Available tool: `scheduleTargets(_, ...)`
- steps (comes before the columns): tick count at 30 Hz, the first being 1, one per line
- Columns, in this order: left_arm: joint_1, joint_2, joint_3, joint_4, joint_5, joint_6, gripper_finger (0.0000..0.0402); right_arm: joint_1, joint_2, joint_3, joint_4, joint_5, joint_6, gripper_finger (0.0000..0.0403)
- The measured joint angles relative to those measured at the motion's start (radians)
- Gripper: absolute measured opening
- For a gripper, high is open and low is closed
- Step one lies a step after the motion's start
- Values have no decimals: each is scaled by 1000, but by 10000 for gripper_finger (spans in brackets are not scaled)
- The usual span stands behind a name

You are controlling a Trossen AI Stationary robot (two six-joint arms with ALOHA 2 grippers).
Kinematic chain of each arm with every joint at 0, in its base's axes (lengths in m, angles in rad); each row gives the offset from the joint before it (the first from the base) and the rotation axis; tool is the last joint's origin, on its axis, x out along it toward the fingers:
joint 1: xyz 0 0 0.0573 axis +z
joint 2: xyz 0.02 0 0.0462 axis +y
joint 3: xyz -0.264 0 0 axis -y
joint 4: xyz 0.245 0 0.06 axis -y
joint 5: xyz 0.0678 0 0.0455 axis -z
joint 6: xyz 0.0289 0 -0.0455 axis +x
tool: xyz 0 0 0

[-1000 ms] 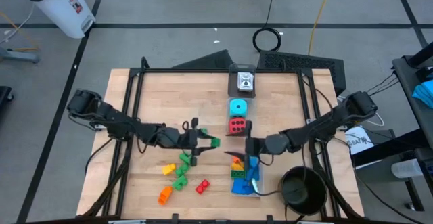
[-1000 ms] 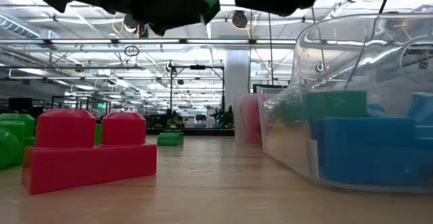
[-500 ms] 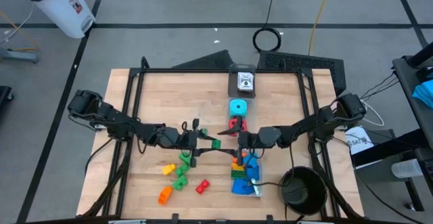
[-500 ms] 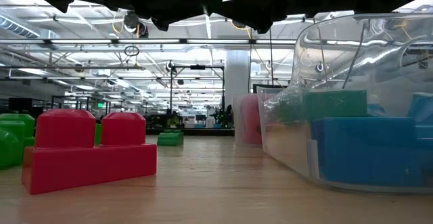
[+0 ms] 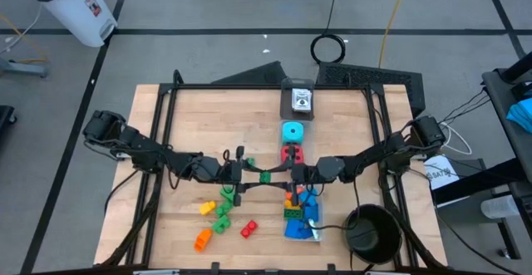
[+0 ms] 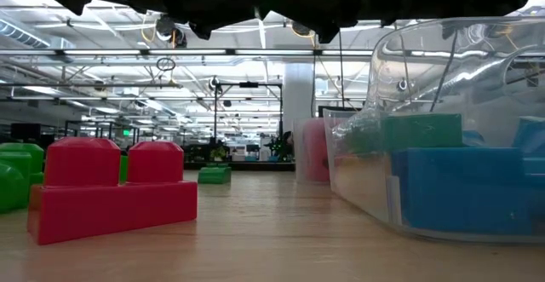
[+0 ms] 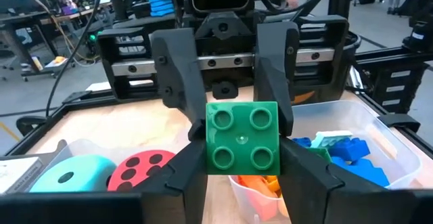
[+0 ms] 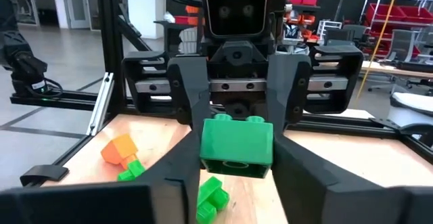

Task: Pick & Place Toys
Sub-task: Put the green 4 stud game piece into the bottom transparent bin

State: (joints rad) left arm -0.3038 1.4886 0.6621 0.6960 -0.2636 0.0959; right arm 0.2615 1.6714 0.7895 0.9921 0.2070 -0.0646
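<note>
the two dark arms meet nose to nose above the middle of the wooden table (image 5: 208, 117). between them hangs a small green plastic building brick (image 5: 265, 176) with four studs. the left gripper (image 5: 249, 176) pinches the brick on its two sides, as the left wrist view shows with the brick (image 7: 242, 137) set between the near fingers (image 7: 183, 163). the right gripper (image 5: 287, 175) faces it with its fingers around the same brick (image 8: 237, 143); they seem to press on it too, though contact is hard to confirm. just beyond the meeting point a red die (image 5: 290, 152) and a cyan die (image 5: 292, 131) sit in a clear plastic box. beside the right gripper a clear plastic box (image 5: 314, 229) holds blue, orange and green bricks. loose green, orange, yellow and red bricks (image 5: 221, 213) lie near the left arm. a black round bowl (image 5: 371, 232) stands at the table's right corner.
</note>
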Motion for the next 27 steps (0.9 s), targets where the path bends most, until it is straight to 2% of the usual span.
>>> scheduleTargets(2,0,0,0,0,-2,-3,156,0,0,0,0,0,1,112)
scheduleTargets(8,0,0,0,0,2,-62,198,0,-5,0,-2,-5,2,110)
scheduleTargets(12,1,-1,1,13,1,-91,220,1,-51,0,-67,-20,1,110)
scheduleTargets(17,0,-1,1,11,3,-120,228,24,-164,0,-250,-27,41,110)
scheduleTargets(20,0,-1,1,7,3,-132,229,54,-239,0,-423,-32,79,110)
scheduleTargets(23,0,-1,1,-15,3,-132,229,88,-299,0,-598,-86,135,110)
scheduleTargets(27,0,-1,1,-34,2,-131,229,138,-326,0,-775,-106,209,110)
